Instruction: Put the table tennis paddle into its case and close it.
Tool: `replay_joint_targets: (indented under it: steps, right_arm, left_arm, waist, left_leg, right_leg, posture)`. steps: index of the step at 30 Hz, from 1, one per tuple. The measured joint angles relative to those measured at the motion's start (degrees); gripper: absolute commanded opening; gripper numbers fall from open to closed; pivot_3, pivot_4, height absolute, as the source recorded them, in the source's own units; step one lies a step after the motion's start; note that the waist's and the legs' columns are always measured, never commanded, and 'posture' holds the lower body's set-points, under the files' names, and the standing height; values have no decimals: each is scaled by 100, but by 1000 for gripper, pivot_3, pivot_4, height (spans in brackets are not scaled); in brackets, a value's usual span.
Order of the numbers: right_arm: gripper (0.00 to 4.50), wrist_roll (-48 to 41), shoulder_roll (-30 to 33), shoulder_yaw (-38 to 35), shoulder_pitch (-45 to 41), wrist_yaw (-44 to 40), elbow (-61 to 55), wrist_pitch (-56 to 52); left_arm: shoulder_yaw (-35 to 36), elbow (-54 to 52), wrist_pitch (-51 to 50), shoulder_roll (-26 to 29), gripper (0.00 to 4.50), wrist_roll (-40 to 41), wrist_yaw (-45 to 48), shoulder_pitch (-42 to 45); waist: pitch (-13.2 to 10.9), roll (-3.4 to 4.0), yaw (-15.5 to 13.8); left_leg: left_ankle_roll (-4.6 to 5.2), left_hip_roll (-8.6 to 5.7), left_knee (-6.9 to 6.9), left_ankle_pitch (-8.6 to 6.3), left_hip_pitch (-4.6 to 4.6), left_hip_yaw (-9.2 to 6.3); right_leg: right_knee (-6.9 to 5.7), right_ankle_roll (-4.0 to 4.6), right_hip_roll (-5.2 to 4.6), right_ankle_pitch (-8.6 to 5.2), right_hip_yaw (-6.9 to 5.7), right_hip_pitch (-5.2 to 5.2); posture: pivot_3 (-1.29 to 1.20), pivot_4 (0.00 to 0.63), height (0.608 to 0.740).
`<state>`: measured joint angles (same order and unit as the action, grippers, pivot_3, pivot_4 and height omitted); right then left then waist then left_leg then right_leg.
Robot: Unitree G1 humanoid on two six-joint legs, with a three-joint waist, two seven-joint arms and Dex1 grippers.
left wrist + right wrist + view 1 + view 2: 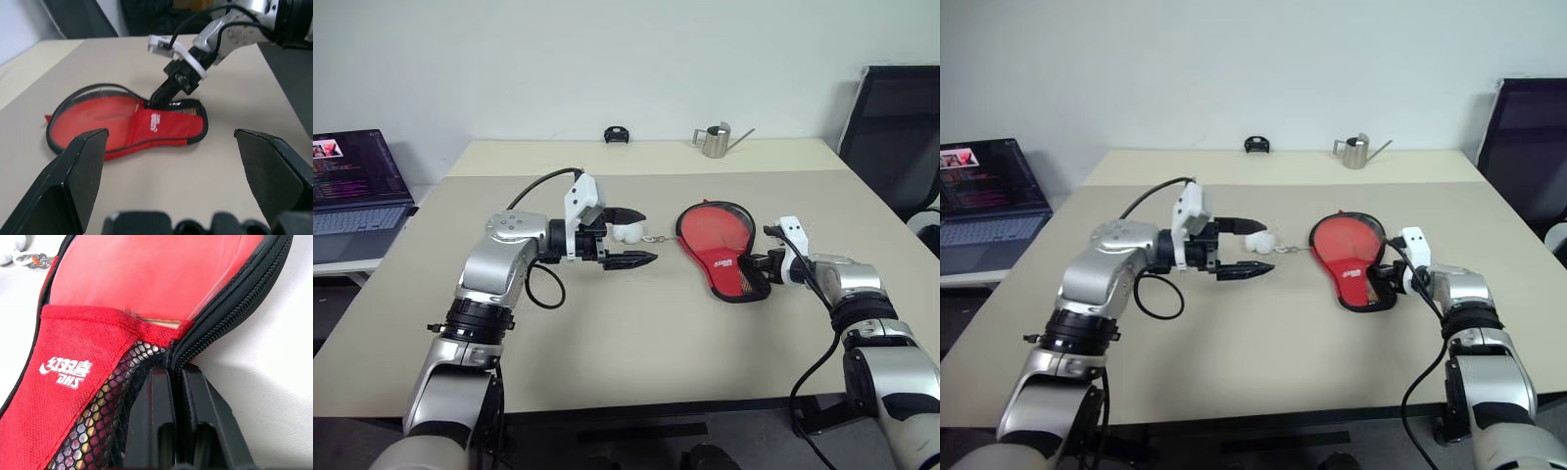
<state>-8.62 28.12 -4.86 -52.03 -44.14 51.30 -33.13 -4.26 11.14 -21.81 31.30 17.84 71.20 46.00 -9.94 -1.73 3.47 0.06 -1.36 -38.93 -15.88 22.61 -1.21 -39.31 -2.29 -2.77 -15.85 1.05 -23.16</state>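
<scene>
The case lies flat on the table right of centre, red with black mesh and a white logo, its black zipper rim gaping. Inside it rests the table tennis paddle, its red face showing through the opening. My right gripper is shut on the case's zipper rim at the narrow handle end. To the left of the case my left gripper hovers open, empty and pointing toward it. A small white charm on a metal ring lies by its fingers.
A laptop stands on a side desk at the left. At the table's far edge are a metal watering can and a small black object. A black chair stands at the right.
</scene>
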Motion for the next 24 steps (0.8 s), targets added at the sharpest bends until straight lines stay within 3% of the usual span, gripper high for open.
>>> replay_joint_targets:
  steps: [10,15,24]
  right_arm:
    - [23,-204,-111,-157,463,270,-1177,-867]
    - [23,-869,-789,-423,1610,882,-3949,-2645]
    - [23,-1309,-1709,-289,1977,1588,-5298,-3713]
  left_arm:
    - [-5,-96,-165,294,4500,24,226,-287]
    - [34,-974,-769,1280,4500,493,814,-1222]
    - [205,-2023,-1290,1785,4500,1076,869,-1983]
  waist:
    - [0,1,-16]
    - [2,10,71]
    - [-2,16,-29]
  left_leg:
    - [-1,4,9,0,18,-11]
    - [-9,27,30,-5,33,-17]
    - [-7,17,21,-6,27,-20]
  right_leg:
    - [23,0,3,0,-6,-7]
    - [23,20,18,-12,-9,-34]
    - [17,20,15,-11,-11,-24]
  posture:
    - [0,150,740]
    - [0,150,740]
    - [0,150,740]
